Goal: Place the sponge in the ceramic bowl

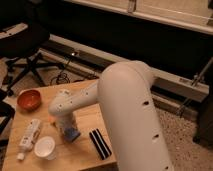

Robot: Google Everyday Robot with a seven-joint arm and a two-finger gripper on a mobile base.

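The blue sponge lies on the wooden table near its middle, mostly covered by my gripper, which comes down right over it. The white arm hides the fingers and most of the sponge. The orange-red ceramic bowl sits at the table's far left, well apart from the sponge, and nothing shows inside it.
A white cup stands near the front left edge, with a white bottle lying beside it. A black block with pale stripes lies right of the sponge. An office chair stands behind the table on the left.
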